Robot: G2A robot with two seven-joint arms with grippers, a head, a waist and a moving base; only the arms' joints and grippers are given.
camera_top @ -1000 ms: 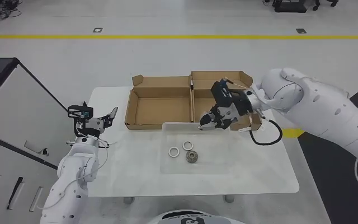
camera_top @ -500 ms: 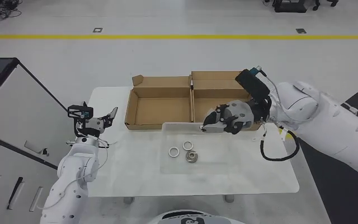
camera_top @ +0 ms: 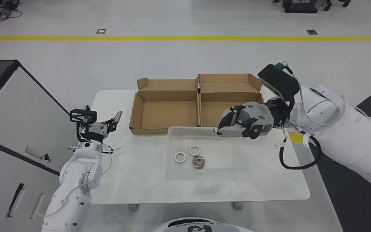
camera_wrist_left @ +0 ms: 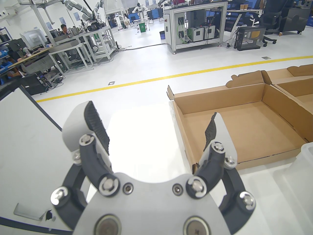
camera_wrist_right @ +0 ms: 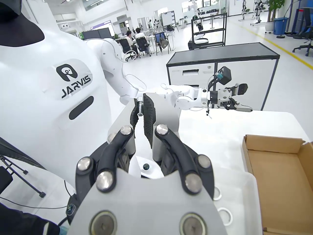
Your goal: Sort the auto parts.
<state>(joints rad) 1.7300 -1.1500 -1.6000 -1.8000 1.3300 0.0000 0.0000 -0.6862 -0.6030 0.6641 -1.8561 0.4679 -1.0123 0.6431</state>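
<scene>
White rings [camera_top: 181,156], metal hub [camera_top: 198,162] lie in tray [camera_top: 232,167]; right gripper [camera_wrist_right: 141,110] holds bolt [camera_wrist_right: 139,105].

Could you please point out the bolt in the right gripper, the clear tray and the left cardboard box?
bolt [camera_wrist_right: 139,106], right wrist view, on its threaded shank.
clear tray [camera_top: 223,165], top view, on its bare floor.
left cardboard box [camera_top: 168,115], top view, on its bare floor.

The left arm [camera_top: 81,174] is bent beside the left edge of the table [camera_top: 145,168]. Its left gripper [camera_wrist_left: 152,121] hangs over that edge with the fingers spread wide and nothing between them. The right arm [camera_top: 324,110] comes in across the right edge of the table. The right gripper [camera_wrist_right: 141,108], above the table's middle, has its fingers pressed on a small threaded metal part [camera_wrist_right: 139,105].
</scene>
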